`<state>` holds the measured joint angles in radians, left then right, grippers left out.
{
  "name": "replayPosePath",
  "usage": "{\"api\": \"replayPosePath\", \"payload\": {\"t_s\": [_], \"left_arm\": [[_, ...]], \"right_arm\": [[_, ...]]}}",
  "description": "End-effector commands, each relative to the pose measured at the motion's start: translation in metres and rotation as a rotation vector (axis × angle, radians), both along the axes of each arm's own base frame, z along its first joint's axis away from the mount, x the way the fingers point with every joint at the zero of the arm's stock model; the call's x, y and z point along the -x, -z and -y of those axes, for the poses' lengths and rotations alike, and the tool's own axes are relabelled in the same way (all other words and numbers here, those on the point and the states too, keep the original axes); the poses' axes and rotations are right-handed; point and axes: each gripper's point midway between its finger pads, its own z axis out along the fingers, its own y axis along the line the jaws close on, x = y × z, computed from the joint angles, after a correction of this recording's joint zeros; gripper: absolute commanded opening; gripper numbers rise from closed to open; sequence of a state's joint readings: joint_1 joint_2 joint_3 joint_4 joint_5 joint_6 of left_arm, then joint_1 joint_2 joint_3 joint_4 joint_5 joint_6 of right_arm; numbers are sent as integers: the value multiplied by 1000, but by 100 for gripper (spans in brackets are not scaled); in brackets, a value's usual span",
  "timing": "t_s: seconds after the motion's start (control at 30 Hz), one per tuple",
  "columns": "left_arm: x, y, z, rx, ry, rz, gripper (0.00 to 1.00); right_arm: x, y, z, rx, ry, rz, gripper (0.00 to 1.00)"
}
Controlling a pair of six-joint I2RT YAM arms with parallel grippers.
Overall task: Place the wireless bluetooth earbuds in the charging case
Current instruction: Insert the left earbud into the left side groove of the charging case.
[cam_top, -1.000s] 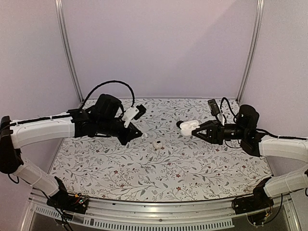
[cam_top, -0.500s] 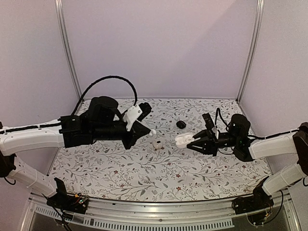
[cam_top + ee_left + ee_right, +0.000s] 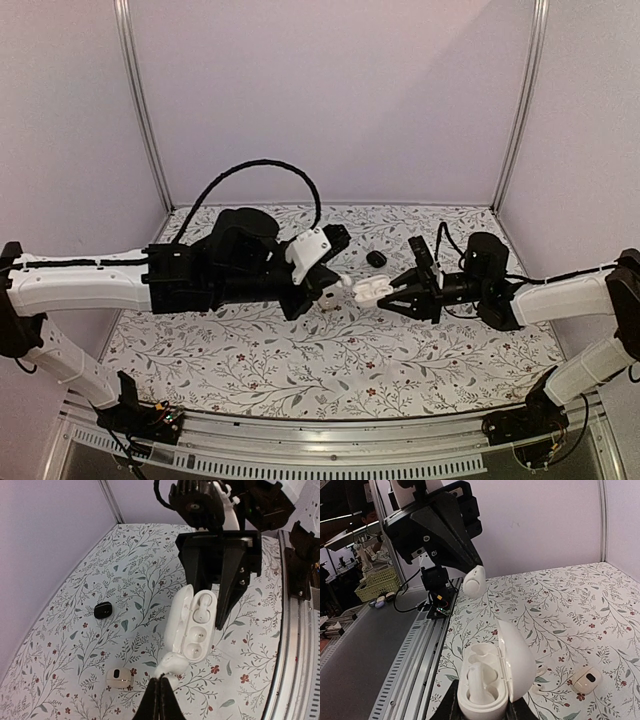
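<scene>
— Right, look at the left jaws: clenched tight on a white earbud (image 3: 170,664). They pinch what looks like its narrow end, and the fat rounded head pokes out in front, just beside the open case (image 3: 196,625).

— And the case?

— Grasped by the right jaws across its lower shell, lid swung open to one side, two moulded sockets facing the earbud. It looks lifted clear of the worktop (image 3: 75,645).

— How will that bud behave?

— Featherweight, I'd say. Hard glossy plastic, all curves, so slippery. A pinch on a rounded surface could let it twist or squirt out. Holding the stem and leaving the head free to drop into its socket looks the sensible way.

— Case the same?

— It's a smooth white pebble and stiff, but I'd call the hinge the weak spot. Grip the base, never the lid.

— Anything else down there?

— A small black piece (image 3: 103,610) and a small white piece (image 3: 119,676) with a dark window lie on the leaf-and-flower print. The white one is near the bud, the black one further off. Earbud or case, I can't tell.
</scene>
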<state>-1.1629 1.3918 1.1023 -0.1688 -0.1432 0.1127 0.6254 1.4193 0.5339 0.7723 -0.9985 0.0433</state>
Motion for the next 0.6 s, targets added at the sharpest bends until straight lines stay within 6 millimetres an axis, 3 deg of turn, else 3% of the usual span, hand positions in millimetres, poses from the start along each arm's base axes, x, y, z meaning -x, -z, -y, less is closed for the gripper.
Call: {"api": "replayPosePath", "payload": {"t_s": [0.0, 0.57], "left_arm": [[0, -5, 13, -12, -2, 50, 0], [1, 16, 30, -83, 2, 55, 0]], "right_arm": [[-6, 2, -7, 24, 22, 5, 0], [-16, 4, -12, 60, 76, 12, 0]]}}
